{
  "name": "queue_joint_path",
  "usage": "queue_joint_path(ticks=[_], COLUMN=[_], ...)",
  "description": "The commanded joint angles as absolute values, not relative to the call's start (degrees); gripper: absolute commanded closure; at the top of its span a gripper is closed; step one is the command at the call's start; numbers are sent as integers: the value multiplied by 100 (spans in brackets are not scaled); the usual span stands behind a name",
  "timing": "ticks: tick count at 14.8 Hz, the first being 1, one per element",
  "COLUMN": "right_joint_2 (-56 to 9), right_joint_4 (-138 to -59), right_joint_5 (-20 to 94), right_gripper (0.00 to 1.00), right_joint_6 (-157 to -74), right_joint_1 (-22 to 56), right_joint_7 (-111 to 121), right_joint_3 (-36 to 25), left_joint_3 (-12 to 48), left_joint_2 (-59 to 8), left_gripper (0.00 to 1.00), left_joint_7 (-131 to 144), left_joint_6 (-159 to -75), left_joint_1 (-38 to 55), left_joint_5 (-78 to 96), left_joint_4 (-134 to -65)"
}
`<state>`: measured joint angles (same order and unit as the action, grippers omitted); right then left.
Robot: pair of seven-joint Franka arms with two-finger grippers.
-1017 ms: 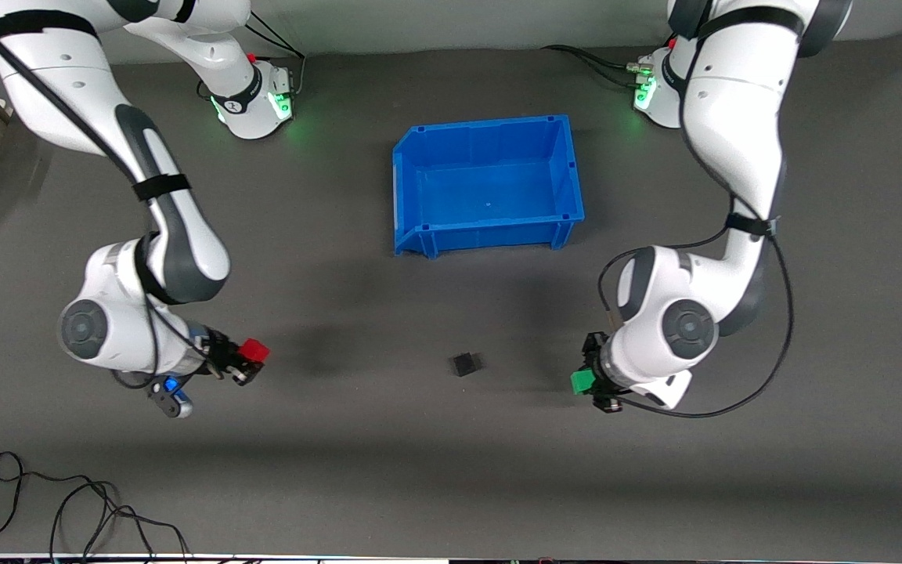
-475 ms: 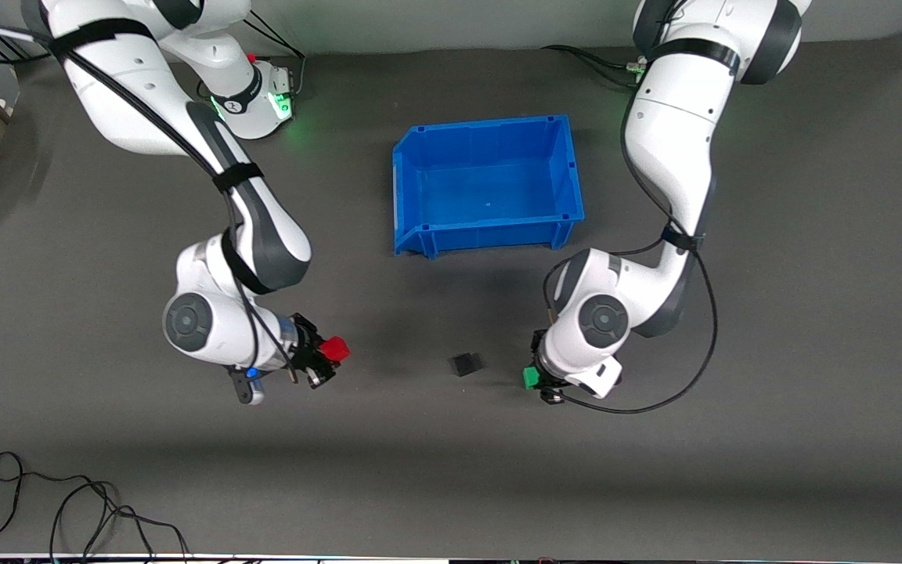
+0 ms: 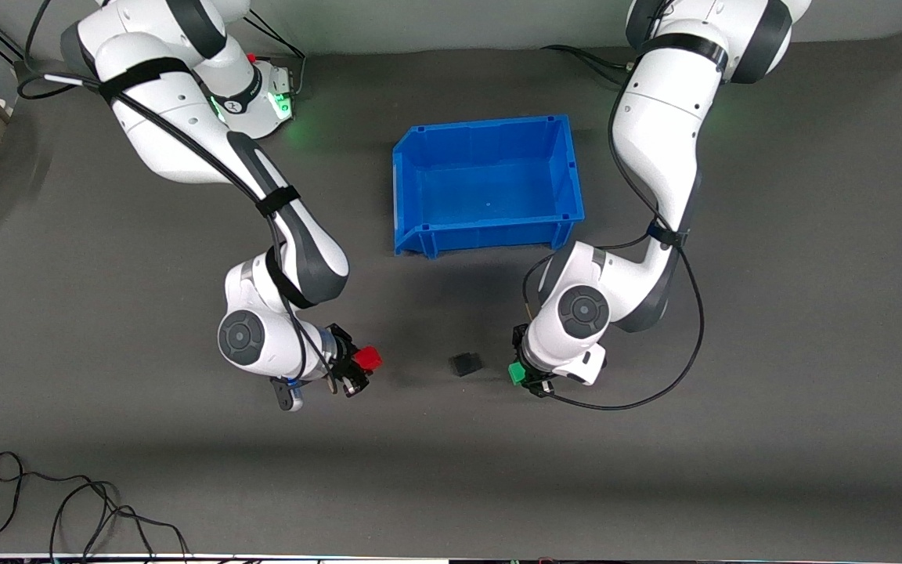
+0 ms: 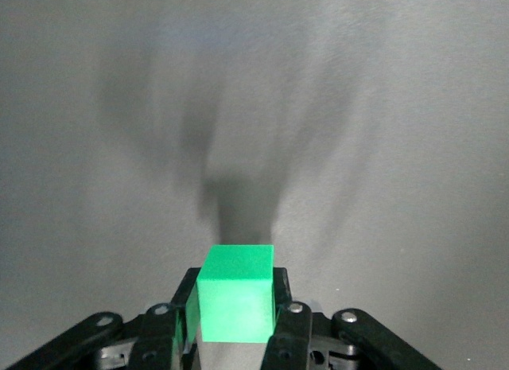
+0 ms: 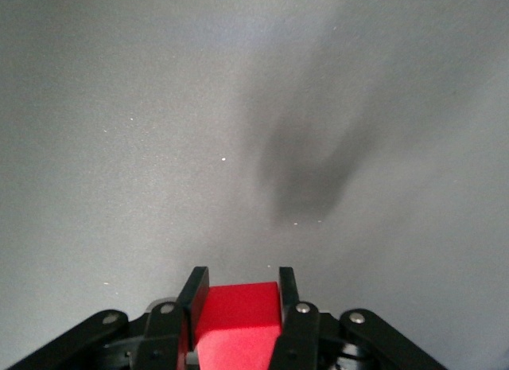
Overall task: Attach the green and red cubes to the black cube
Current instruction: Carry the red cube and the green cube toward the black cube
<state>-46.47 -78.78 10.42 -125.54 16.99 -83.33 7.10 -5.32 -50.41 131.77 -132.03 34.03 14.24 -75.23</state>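
High front camera faces both bases; wrist cameras look closely down at table (image 3: 451,470).

No readable text, label, brand, number or sign is shown on anything in the three views
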Motion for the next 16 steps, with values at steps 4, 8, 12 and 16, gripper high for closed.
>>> queue_joint_path(ticks=[4, 8, 12, 16], right_joint_2=[-5466, -5563, -5572, -5572], right_joint_4=[-6908, -6891, -6882, -6882], right_joint_5=[1160, 1151, 1151, 1134], right_gripper=[100, 100, 100, 100], right_joint_6=[-12971, -13122, -13131, -13131], right_joint_1=[2162, 2241, 2250, 2250], right_joint_7=[-9298, -9334, -9325, -9325], right_joint_3=[650, 650, 642, 642], left_joint_3=[-615, -615, -615, -615], left_joint_2=[-5299, -5317, -5440, -5484], left_gripper=[100, 100, 100, 100], left_joint_7=[13632, 13676, 13746, 13834], left_joint_6=[-13201, -13236, -13236, -13236], left_joint_1=[3875, 3990, 3999, 4008], left_joint_5=[1415, 1424, 1424, 1424], left_joint_4=[-7374, -7374, -7199, -7014])
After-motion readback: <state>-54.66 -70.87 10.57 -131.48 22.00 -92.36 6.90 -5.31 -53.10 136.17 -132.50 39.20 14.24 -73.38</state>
